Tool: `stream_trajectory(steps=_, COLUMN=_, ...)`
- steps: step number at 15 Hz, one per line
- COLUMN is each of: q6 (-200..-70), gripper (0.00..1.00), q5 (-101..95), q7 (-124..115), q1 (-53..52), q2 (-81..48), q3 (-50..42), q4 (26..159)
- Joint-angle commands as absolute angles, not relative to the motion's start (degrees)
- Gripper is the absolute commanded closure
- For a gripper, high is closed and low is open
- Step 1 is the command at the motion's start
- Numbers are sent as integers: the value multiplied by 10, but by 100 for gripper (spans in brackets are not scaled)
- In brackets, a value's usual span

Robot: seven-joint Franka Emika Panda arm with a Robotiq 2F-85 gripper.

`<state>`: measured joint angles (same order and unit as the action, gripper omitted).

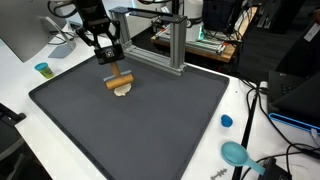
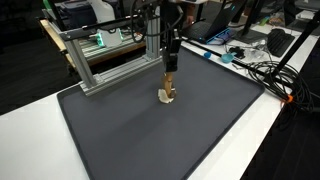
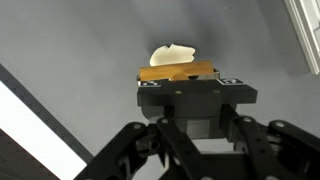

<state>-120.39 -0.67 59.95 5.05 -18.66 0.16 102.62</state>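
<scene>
My gripper hangs over the far part of the dark grey mat and is shut on the handle of a short tan wooden roller. A cream-white lump sits right under the roller, on or just above the mat. In an exterior view the gripper points straight down with the roller and the lump below it. The wrist view has the roller lying crosswise at the black fingers of the gripper, with the lump just beyond. Whether roller and lump are one piece I cannot tell.
An aluminium frame stands at the mat's far edge, close behind the gripper, and is also seen in an exterior view. A small blue cup, a blue cap and a teal object lie on the white table. Cables run alongside.
</scene>
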Motion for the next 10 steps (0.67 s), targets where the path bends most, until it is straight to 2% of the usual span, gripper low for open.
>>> stream_trajectory(steps=1, q6=-1183, gripper=78, q5=48, q7=717, q1=86, q2=-150, q3=21, q4=1054)
stream_trajectory(steps=3, q6=-1162, gripper=78, q5=88, q7=732, q1=91, q2=-153, q3=22, q4=1052)
stream_trajectory(steps=4, q6=-1181, gripper=53, q5=49, q7=698, q1=75, q2=-174, q3=9, q4=1037)
stream_trajectory(steps=5, q6=-1173, gripper=78, q5=63, q7=709, q1=78, q2=-173, q3=9, q4=1038)
stream_trajectory(steps=10, q6=-1237, gripper=78, q5=39, q7=678, q1=67, q2=-210, q3=7, q4=1030)
